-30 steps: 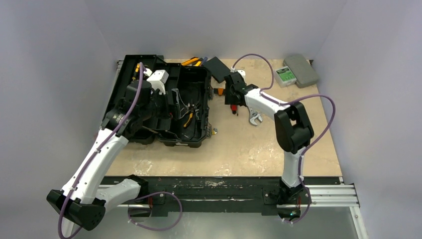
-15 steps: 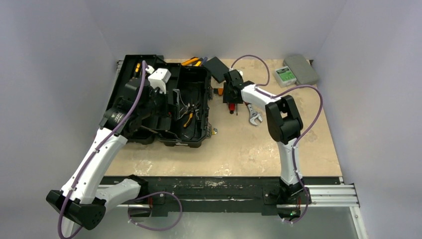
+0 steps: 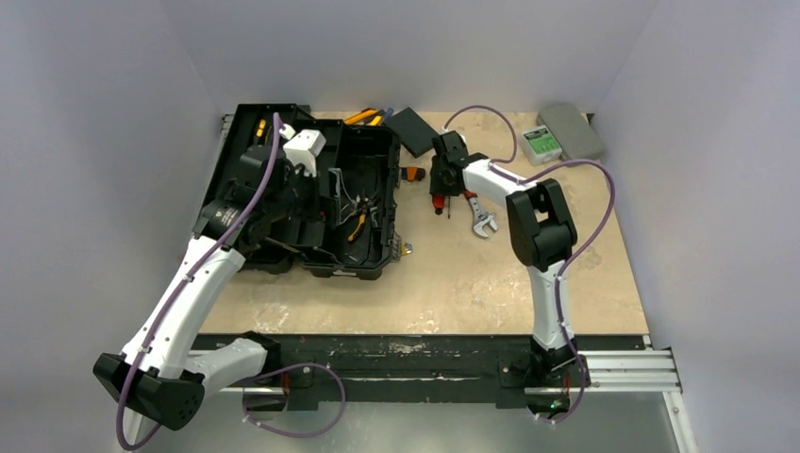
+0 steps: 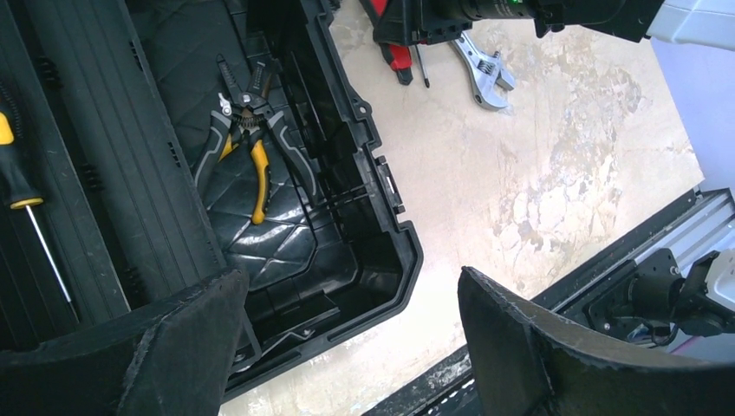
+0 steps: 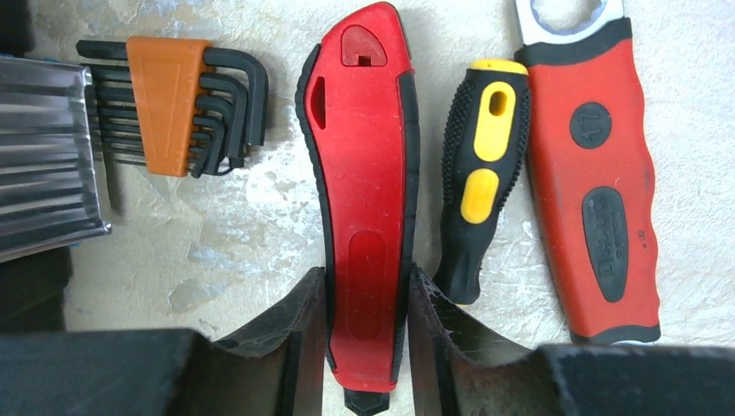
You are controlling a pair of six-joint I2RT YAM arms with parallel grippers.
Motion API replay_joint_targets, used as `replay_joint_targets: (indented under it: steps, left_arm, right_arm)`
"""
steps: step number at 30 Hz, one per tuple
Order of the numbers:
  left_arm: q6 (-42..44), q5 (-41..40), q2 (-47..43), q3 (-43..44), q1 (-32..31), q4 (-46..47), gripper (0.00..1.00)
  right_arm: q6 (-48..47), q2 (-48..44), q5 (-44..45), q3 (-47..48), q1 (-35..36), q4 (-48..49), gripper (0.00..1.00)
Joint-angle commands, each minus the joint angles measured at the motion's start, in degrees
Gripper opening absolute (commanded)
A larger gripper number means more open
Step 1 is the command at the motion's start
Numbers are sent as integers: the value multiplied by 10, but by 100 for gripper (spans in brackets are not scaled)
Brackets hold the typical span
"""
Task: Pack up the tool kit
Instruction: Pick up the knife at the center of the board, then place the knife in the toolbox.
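The toolbox (image 3: 283,203) sits open in the upper left of the overhead view. Its deep tray holds a pair of yellow-and-grey pliers (image 4: 247,152), and a black-and-yellow screwdriver (image 4: 19,178) lies in the lid half at the left edge of the left wrist view.

What has just changed is on the right side. A second ago my right claw (image 5: 366,290) stood wider over the loose tools right of the box. It has since shifted slightly and pinched in, and its fingers (image 5: 290,329) now press both flanks of the red-handled tool (image 5: 364,165) near its butt end. The tool looks to be flat on the table (image 3: 472,283), so I judge it gripped but not lifted.

Around it, still unpacked:
- an orange-clipped hex key set (image 5: 169,104), upper left of the right wrist view
- a second screwdriver handle (image 5: 478,173), just right of the red handle
- a red-grip adjustable wrench, further right

My left claw (image 4: 351,286) hangs wide open over the middle of the box, holding nothing.

So packing is only partly done. I reckon the next step is to carry the red tool left to the tray.
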Motion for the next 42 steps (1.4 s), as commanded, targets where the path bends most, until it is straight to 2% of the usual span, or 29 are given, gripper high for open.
replay_joint_targets:
  steps: [1,5,10,15,19,24,31,35,42]
  left_arm:
    - [-1,25,-12,-12,4,23,88]
    - [-25,54,-12,-22,4,31,88]
    - [-58,87,-10,-28,3,40,87]
    - [-33,58,-19,-5,3,0,87]
    - [4,8,-39,14,3,-34,87]
    - [47,-67,-67,14,3,-57,87]
    - [59,-129,-126,-34,4,-24,87]
    - [51,-137,-161,-73,3,13,87]
    - [51,-137,-187,-88,3,24,86]
  right_arm:
    - [-2,-40,-27,-51,-6,3,10]
    - [-4,-118,-31,-98,-6,21,3]
    - [-13,-225,-76,-164,-6,49,2]
    - [-19,-300,-101,-203,-7,52,3]
    - [-2,-341,-158,-222,-6,64,4]
    - [41,-371,-215,-227,7,83,4]
    - [91,-388,-215,-223,50,117,4]
    - [116,-386,-200,-227,74,150,4]
    - [158,-360,-194,-220,109,203,5]
